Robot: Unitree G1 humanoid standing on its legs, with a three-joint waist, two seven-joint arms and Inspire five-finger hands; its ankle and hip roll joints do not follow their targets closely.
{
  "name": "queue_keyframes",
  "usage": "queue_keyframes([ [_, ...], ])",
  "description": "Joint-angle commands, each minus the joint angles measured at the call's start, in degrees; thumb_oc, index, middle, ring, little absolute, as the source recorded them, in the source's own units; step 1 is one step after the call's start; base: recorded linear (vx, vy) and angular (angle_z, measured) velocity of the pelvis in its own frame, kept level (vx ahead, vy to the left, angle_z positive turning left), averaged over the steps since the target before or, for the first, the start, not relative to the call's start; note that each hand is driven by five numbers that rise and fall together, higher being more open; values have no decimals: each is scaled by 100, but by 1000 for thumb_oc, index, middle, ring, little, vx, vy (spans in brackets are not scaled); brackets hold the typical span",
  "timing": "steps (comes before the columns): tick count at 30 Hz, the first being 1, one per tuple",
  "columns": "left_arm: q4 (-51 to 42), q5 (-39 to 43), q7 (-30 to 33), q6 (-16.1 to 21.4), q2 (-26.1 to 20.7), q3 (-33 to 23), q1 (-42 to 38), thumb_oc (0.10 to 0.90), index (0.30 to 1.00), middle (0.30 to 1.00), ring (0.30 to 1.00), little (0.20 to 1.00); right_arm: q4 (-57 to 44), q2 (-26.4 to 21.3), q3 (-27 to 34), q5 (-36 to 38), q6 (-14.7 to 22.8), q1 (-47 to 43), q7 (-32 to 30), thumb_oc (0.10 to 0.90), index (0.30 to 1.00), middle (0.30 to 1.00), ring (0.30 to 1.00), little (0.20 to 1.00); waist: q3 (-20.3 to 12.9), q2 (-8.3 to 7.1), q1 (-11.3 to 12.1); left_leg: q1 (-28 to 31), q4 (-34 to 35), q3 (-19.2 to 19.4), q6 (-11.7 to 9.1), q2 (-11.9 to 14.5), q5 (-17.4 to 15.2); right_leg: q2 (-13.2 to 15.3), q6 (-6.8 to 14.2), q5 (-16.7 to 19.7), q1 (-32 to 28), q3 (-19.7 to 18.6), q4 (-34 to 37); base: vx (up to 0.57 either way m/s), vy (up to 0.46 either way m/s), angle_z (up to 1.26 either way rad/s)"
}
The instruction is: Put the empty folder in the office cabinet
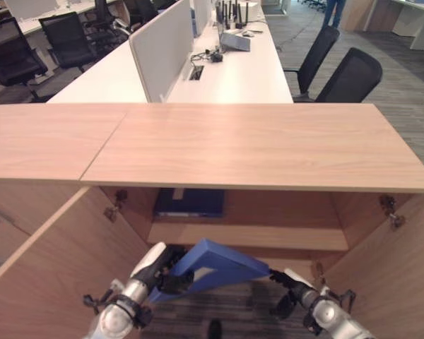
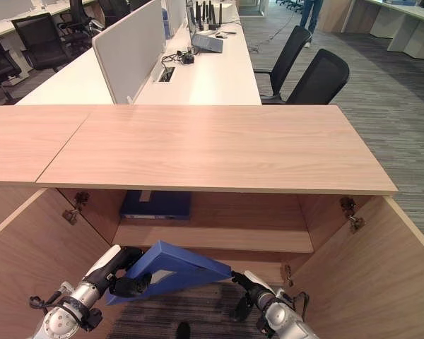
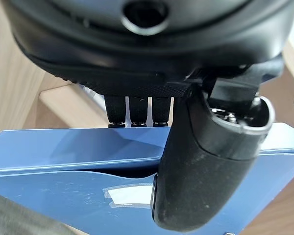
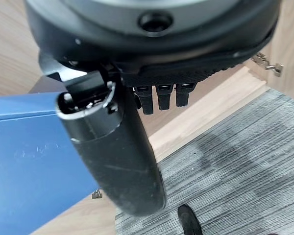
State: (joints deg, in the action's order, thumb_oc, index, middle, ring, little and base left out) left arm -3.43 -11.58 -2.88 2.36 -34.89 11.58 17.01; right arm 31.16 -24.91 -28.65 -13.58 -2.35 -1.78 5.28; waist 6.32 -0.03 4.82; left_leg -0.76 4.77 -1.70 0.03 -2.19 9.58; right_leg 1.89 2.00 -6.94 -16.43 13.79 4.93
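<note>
Blue flat cardboard folder (image 1: 219, 265): I am carrying it between both hands before the open light-wood office cabinet (image 1: 268, 152), tilted to clear its lower shelf (image 1: 247, 236). Left robot hand (image 1: 162, 272) is clamping one end, thumb over fingers; right robot hand (image 1: 288, 281) is bracing the other, grip unreadable.

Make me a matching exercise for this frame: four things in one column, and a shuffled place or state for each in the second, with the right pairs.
Things:
1. blue folder
2. dark folder
3. cabinet doors
4. black office chairs

Places or states:
A. lying flat on the cabinet's shelf, at the back
B. swung open to both sides
C. held between the left hand and right hand, in front of the open cabinet
D. standing at the white desk beyond the cabinet top

Pairs: 1-C, 2-A, 3-B, 4-D
</note>
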Motion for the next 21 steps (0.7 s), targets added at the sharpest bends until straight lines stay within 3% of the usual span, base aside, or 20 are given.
queue_keyframes([
  [1,-699,-18,258,684,-114,-60,-698,400,300,300,300,300,-595,-108,-250,-265,538,-735,-12,800,900,900,900,900,-79,-151,-39,413,23,-164,-118,95,-1026,176,213,180,402,153,5,0,0,0],
  [13,-922,257,136,741,-358,233,-1067,400,300,300,300,300,-688,-63,-201,-177,500,-1193,-264,800,900,900,900,900,-156,-134,-49,430,23,-150,-114,101,-1034,185,210,188,389,155,7,0,0,0],
  [21,-914,311,135,688,-360,-47,-848,400,300,300,300,300,-493,-94,-83,-255,356,-1134,-225,800,900,900,900,900,-160,-132,0,424,23,-167,-118,83,-1037,197,207,181,381,175,7,0,0,0],
])
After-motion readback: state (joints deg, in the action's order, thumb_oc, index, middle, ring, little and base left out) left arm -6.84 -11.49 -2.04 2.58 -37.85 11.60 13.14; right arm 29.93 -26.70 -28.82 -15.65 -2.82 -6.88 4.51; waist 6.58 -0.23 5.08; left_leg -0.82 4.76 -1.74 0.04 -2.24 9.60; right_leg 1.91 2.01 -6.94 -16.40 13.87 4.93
